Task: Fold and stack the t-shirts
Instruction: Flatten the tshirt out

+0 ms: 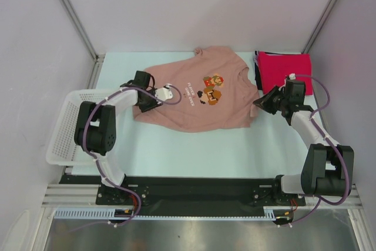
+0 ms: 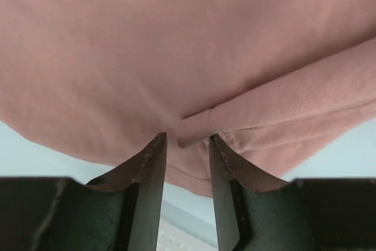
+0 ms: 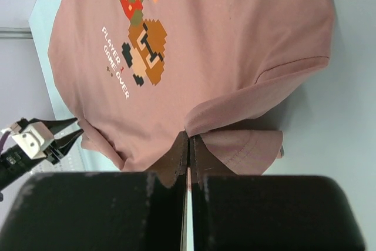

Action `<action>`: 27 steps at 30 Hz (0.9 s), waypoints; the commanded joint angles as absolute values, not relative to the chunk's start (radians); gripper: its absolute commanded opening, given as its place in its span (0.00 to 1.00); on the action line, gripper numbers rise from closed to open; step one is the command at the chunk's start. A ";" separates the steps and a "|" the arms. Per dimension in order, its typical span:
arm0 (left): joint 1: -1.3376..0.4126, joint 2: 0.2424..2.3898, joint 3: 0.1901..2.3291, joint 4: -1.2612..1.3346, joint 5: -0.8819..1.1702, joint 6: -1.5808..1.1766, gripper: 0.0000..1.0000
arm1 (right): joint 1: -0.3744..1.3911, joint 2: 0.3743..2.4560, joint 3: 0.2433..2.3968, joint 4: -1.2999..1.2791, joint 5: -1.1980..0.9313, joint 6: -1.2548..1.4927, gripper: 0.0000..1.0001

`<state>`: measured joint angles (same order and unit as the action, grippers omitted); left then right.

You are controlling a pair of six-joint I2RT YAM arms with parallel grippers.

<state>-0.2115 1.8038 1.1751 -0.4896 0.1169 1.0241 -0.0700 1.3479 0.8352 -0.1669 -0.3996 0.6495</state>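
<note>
Lying face up on the pale table [image 1: 235, 145], the dusty-pink t-shirt [image 1: 176, 101] is spread nearly flat, collar toward the right side, smooth apart from rumpled sleeves. A white lattice basket [image 1: 61, 136] sits well to the shirt's left. A folded bright red t-shirt [image 1: 285, 69] rests just beyond its right sleeve, with a black one [image 1: 257, 63] edging out beneath. The right gripper [image 3: 188, 139] is pinched closed on that sleeve's doubled-over edge. The left gripper [image 2: 187, 139] sits at the shirt's left edge, jaws apart, a rolled ridge of cloth between its tips. A pixel game-character print [image 3: 141, 27] with white text [image 3: 114, 63] marks the chest.
</note>
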 commanded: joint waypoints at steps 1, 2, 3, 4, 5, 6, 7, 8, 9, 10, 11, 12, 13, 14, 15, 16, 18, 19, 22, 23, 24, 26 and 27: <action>-0.199 1.833 1.258 -0.476 0.132 0.973 0.40 | -0.078 1.336 0.884 -0.166 -0.385 0.624 0.00; -0.199 1.842 1.276 -0.444 0.112 0.956 0.40 | -0.078 1.335 0.884 -0.167 -0.384 0.626 0.00; -0.199 1.856 1.282 -0.421 0.092 0.922 0.40 | -0.078 1.332 0.884 -0.167 -0.382 0.626 0.00; -0.199 1.861 1.284 -0.399 0.075 0.908 0.40 | -0.078 1.333 0.881 -0.167 -0.383 0.627 0.00; -0.199 1.865 1.281 -0.347 0.028 0.894 0.40 | -0.078 1.332 0.881 -0.167 -0.383 0.626 0.00; -0.199 1.868 1.276 -0.318 0.005 0.879 0.41 | -0.078 1.331 0.881 -0.167 -0.382 0.626 0.00; -0.199 1.867 1.273 -0.299 0.003 0.858 0.42 | -0.078 1.331 0.882 -0.169 -0.380 0.626 0.00; -0.199 1.859 1.267 -0.284 -0.038 0.847 0.43 | -0.080 1.331 0.881 -0.170 -0.380 0.624 0.00; -0.199 1.850 1.261 -0.282 -0.034 0.835 0.43 | -0.080 1.331 0.882 -0.172 -0.382 0.623 0.00; -0.199 1.830 1.250 -0.281 -0.014 0.838 0.44 | -0.080 1.331 0.881 -0.172 -0.382 0.621 0.00; -0.199 1.780 1.208 -0.272 -0.008 0.848 0.44 | -0.080 1.331 0.879 -0.172 -0.382 0.621 0.00; -0.199 1.751 1.181 -0.261 0.041 0.868 0.44 | -0.080 1.331 0.880 -0.173 -0.382 0.620 0.00; -0.201 1.721 1.157 -0.261 0.063 0.883 0.42 | -0.080 1.328 0.879 -0.173 -0.382 0.620 0.00; -0.201 1.665 1.119 -0.291 0.092 0.906 0.39 | -0.080 1.330 0.877 -0.173 -0.383 0.618 0.00; -0.201 1.637 1.094 -0.313 0.171 0.972 0.36 | -0.080 1.328 0.876 -0.173 -0.383 0.618 0.00; -0.201 1.609 1.068 -0.336 0.208 1.012 0.31 | -0.080 1.327 0.874 -0.173 -0.382 0.618 0.00; -0.202 1.551 1.002 -0.414 0.270 1.121 0.30 | -0.081 1.327 0.871 -0.170 -0.383 0.618 0.00; -0.210 1.546 0.988 -0.425 0.262 1.138 0.30 | -0.081 1.327 0.870 -0.170 -0.383 0.618 0.00; -0.221 1.598 0.991 -0.440 0.189 1.158 0.33 | -0.083 1.331 0.870 -0.167 -0.388 0.620 0.00; -0.221 1.612 0.996 -0.434 0.177 1.155 0.34 | -0.083 1.331 0.868 -0.167 -0.387 0.621 0.00; -0.221 1.635 0.999 -0.427 0.167 1.154 0.35 | -0.083 1.331 0.868 -0.166 -0.390 0.623 0.00; -0.222 1.647 0.999 -0.391 0.160 1.152 0.40 | -0.084 1.330 0.867 -0.163 -0.394 0.627 0.00; -0.224 1.654 1.002 -0.385 0.160 1.154 0.40 | -0.084 1.327 0.867 -0.163 -0.394 0.627 0.00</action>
